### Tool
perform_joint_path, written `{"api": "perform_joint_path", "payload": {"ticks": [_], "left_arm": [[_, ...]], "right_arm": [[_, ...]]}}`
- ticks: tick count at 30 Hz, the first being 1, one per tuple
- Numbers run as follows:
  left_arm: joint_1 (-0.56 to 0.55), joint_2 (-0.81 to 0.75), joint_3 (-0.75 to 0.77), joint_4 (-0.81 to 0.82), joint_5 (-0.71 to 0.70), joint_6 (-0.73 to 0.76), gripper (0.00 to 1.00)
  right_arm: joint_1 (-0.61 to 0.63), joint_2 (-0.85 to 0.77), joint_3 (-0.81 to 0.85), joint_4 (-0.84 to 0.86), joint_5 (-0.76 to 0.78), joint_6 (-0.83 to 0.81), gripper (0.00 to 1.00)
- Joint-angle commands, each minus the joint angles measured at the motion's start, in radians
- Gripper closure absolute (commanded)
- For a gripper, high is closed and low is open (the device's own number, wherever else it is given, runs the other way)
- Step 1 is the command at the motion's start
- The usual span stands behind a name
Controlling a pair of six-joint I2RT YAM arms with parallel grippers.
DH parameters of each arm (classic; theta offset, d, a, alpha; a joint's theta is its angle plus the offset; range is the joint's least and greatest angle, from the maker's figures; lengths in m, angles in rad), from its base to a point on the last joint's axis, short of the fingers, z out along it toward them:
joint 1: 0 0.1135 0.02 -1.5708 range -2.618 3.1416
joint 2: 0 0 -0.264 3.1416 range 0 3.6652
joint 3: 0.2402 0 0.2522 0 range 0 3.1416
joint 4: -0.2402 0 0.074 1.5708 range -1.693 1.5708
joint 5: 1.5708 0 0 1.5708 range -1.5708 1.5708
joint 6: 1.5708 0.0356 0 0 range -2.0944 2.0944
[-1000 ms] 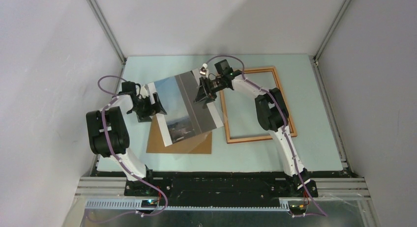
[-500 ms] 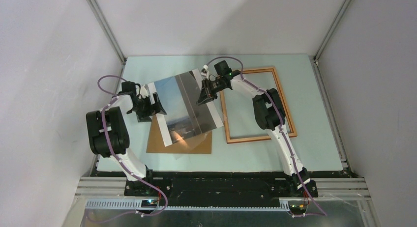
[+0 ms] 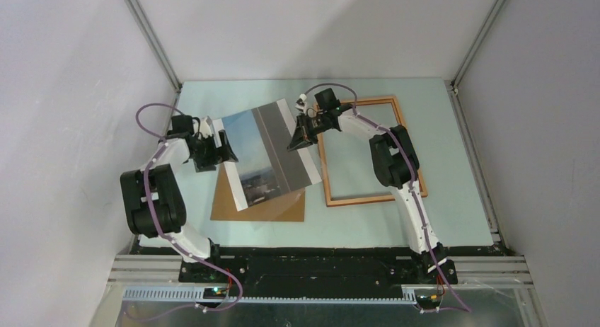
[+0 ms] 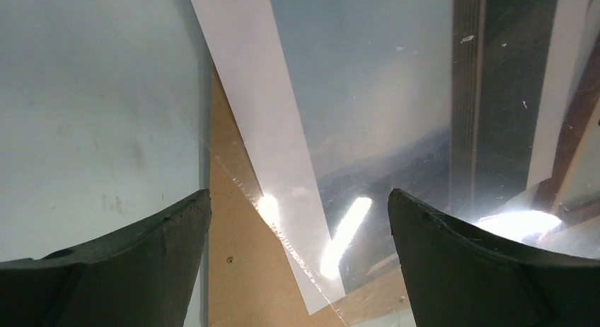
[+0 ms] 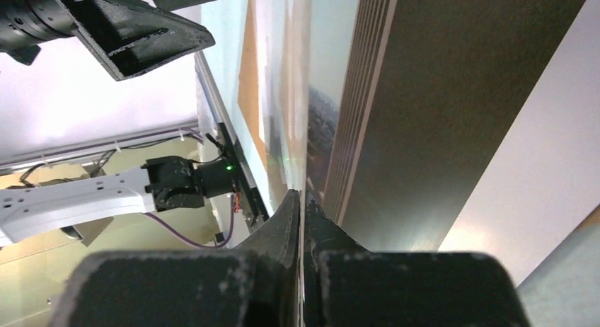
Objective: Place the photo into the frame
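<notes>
The large rectangular print of blue sky and dark grey tower, the photo (image 3: pixel 265 153), sits left of the tabletop's middle. It overlaps the far part of a flat brown backing board (image 3: pixel 272 208) and is still well short of where you want it. Over the last second it has barely shifted.

What has changed is the right gripper (image 3: pixel 297 136). Its jaws stood apart at the print's right white border and have now come together on the edge of a clear sheet above that border, in its far half. In the right wrist view the two fingers meet with the sheet pinched between them. By my reading the clear sheet is now in the right arm's hold, not the photo, and nothing has been placed yet.

The left gripper (image 3: pixel 219 148) hangs at the print's left border with its jaws wide apart, holding nothing. You cannot tell from these views whether it touches the sheet.

The photo's long axis runs from the far edge of the tabletop (image 3: pixel 453 221) toward the near edge, leaning slightly right as it comes nearer. The sky is at the far end and the city at the near end.

The thin orange-brown wooden frame (image 3: pixel 371 100) lies flat just beside it on the right. Its long axis is roughly parallel, so I judge you need mostly a sideways move with little turning.
</notes>
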Motion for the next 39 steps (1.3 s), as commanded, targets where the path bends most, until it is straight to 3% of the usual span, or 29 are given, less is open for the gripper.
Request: {"api": "perform_joint_path", "payload": {"ticks": [1,12,18,29,39], "left_arm": [[0.006,-0.087,0.002,0.007,-0.006,0.035,0.01],[0.014,-0.204,0.020,0.000,0.032,0.019,0.02],[0.005,-0.207,0.058,0.000,0.071,-0.021,0.02],[-0.119,-0.130,0.166,0.000,0.075,-0.055,0.02],[-0.258,-0.023,0.281,0.001,0.035,-0.071,0.02]], "right_arm": [[-0.024,-0.172,-0.101,0.180,-0.044,0.110,1.00],[-0.125,-0.427,-0.465,0.587,-0.058,0.368,1.00],[-0.218,-0.552,-0.637,0.665,-0.095,0.387,1.00],[-0.494,-0.760,-0.847,0.470,-0.211,0.126,1.00],[-0.716,-0.776,-0.853,0.164,-0.310,-0.192,1.00]]}}
